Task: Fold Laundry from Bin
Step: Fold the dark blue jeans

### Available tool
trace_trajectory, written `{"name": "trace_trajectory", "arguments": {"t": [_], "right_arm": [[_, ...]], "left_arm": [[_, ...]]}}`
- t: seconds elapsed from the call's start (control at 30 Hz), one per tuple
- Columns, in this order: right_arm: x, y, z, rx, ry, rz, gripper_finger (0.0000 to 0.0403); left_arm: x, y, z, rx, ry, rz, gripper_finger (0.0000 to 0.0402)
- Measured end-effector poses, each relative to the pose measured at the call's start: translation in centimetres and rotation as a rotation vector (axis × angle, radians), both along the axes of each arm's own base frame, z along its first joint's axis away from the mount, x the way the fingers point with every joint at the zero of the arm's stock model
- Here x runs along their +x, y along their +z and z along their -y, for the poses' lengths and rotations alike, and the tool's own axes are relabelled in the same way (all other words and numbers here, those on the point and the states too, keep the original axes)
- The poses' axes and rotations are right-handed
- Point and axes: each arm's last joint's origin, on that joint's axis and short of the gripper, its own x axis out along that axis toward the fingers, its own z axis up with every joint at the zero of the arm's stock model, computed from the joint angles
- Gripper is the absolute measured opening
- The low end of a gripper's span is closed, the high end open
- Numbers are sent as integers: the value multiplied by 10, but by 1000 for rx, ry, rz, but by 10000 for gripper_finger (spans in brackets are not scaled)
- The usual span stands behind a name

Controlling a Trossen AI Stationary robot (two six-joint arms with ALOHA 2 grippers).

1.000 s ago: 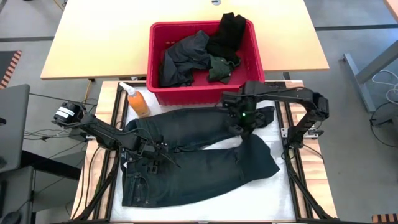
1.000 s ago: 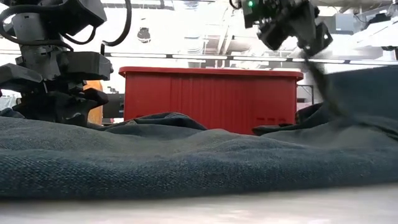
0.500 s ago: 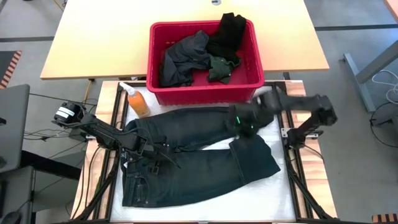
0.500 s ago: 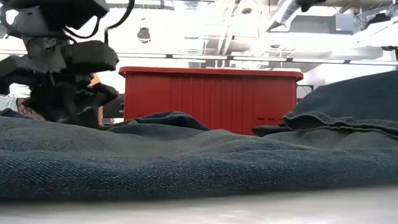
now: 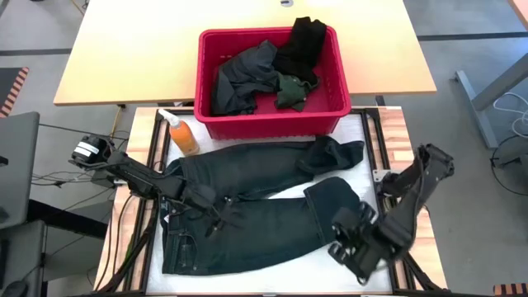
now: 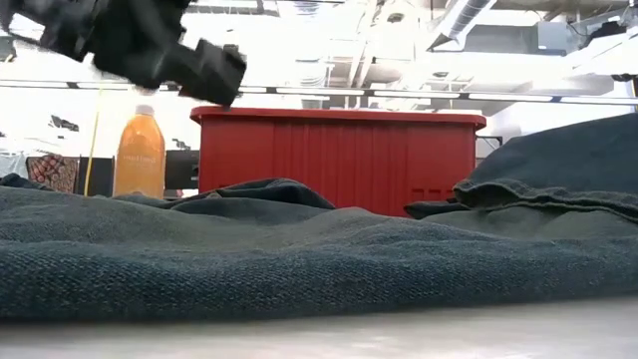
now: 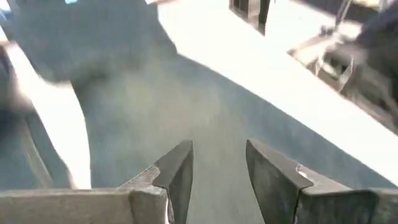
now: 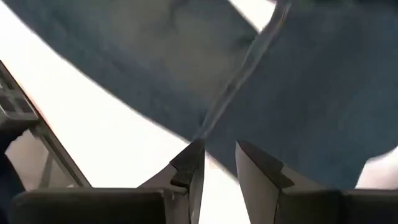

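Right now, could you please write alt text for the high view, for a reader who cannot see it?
Dark jeans lie spread on the table before a red bin of dark laundry. The left gripper is over the upper legs, the right gripper near a leg's hem; an orange bottle stands beside the bin.

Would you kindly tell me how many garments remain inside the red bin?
3 visible in the bin: grey piece, black piece, green shirt. Others may lie hidden beneath.

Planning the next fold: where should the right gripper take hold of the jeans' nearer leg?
Probably at the nearer leg's hem corner, coming from the table's right edge: the jeans lie flat and that cuff edge is free beside the right gripper.
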Motion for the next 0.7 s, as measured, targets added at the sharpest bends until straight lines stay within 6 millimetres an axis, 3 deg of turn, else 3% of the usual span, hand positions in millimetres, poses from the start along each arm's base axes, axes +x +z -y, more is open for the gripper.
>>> {"name": "trace_trajectory", "arguments": {"t": [0.13,0.23,0.47,0.7], "right_arm": [[-15,-15,-22,-17,57,-52,119],[-20,-27,-36,-40,120,-97,119],[-30,-65,-75,-2,256,-283,118],[-40,-118,-99,-168,250,-375,118]], "left_arm": [[13,14,3,36,-5,162,139],[39,18,11,65,0,173,139],[126,-7,22,227,93,-39,139],[185,-28,9,135,56,-162,139]]}}
